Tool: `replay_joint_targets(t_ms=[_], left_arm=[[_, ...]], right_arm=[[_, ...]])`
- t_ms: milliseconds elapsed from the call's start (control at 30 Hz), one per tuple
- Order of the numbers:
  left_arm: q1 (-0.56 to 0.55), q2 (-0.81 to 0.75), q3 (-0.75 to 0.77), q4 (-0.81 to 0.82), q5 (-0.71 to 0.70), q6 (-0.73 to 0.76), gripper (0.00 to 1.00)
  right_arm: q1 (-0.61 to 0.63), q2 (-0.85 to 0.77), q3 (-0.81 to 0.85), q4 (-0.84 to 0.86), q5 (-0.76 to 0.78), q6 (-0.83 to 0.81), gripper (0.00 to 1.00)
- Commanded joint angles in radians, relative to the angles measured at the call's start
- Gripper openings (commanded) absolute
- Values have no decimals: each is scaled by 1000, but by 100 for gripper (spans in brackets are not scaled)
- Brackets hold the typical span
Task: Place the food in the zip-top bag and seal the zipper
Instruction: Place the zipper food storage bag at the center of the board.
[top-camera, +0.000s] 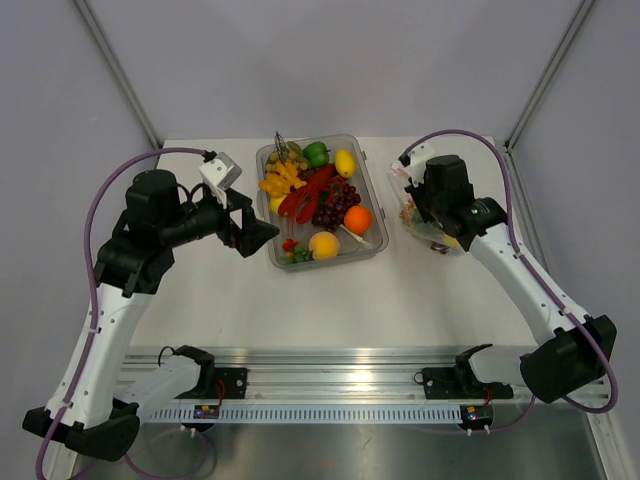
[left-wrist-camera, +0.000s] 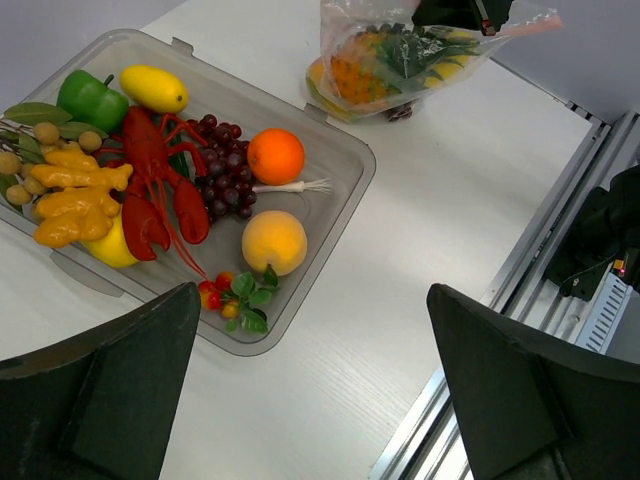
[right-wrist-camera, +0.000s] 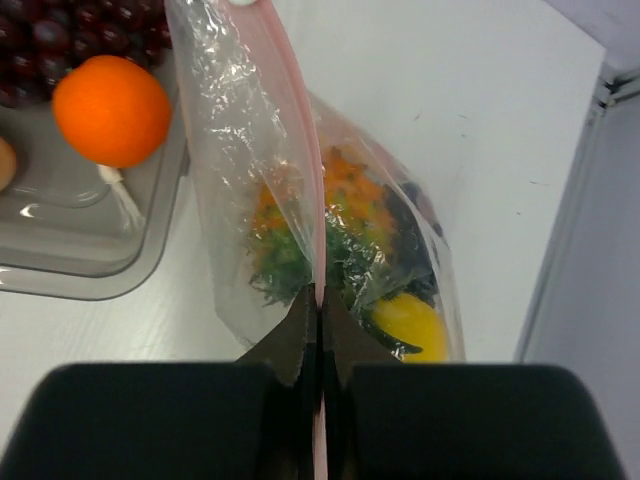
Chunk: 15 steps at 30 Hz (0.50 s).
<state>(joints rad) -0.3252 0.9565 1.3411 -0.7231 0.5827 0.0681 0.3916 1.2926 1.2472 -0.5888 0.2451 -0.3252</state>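
Right wrist view gives you the clearest read. The right gripper (right-wrist-camera: 318, 345) has its jaws pressed together on the pink zipper (right-wrist-camera: 308, 180), pinching the lips of the bag (right-wrist-camera: 235, 130) at the near end of the strip. The bag lies on the table (left-wrist-camera: 430, 260) just to the right of the tray (left-wrist-camera: 345, 200). Inside it you can see an orange-and-green piece (right-wrist-camera: 345, 205) and a yellow piece (right-wrist-camera: 410, 325).

The step in hand looks like sealing rather than loading. You cannot tell from these views whether the far end of the strip is shut.

Your left gripper (top-camera: 262, 232) hangs at the tray's left side with its jaws wide apart and nothing between them, well apart from the bag. The tray holds plenty of food: an orange (left-wrist-camera: 275, 156), grapes (left-wrist-camera: 222, 170), a red lobster (left-wrist-camera: 155, 180) and a lemon (left-wrist-camera: 152, 88).

Next, you would likely open the right gripper and let go of the strip. The pouch is light and crinkly, so it may drag along with the jaws; consider bringing the left gripper over to hold it. Decide first whether the tray's food should go in before you close it.
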Motion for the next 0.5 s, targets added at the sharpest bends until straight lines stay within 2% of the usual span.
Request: replay_joint_targets(t_ms=[0,67,133,200,233,333,367,433,467], left_arm=[[2,-1,-2,65,40,-21,99],[2,-1,-7,70,46,-24,99],[2,-1,-11,70,51,-27,99],[2,-2,-14,70,57,-28,99],[2,-2,-14,68,58,-30,99],[2,-4,-14,65,65,-30,99],[2,-5,-14,65,65,-30,99],[2,-5,-14,65,65,-31,99],[2,-7,-16,67,68,-33,99]], right_arm=[[3,-35,8,43,-164,80,0],[1,-42,11,34,-216,90,0],[1,-49,26,11,-242,95,8],[3,-49,44,-17,-308,101,26],[1,-52,70,-34,-326,106,48],[3,-78,119,-86,-369,121,69],[3,-102,127,-86,-385,124,73],[3,-136,144,-82,-405,135,96],[3,-171,147,-74,-408,138,99]])
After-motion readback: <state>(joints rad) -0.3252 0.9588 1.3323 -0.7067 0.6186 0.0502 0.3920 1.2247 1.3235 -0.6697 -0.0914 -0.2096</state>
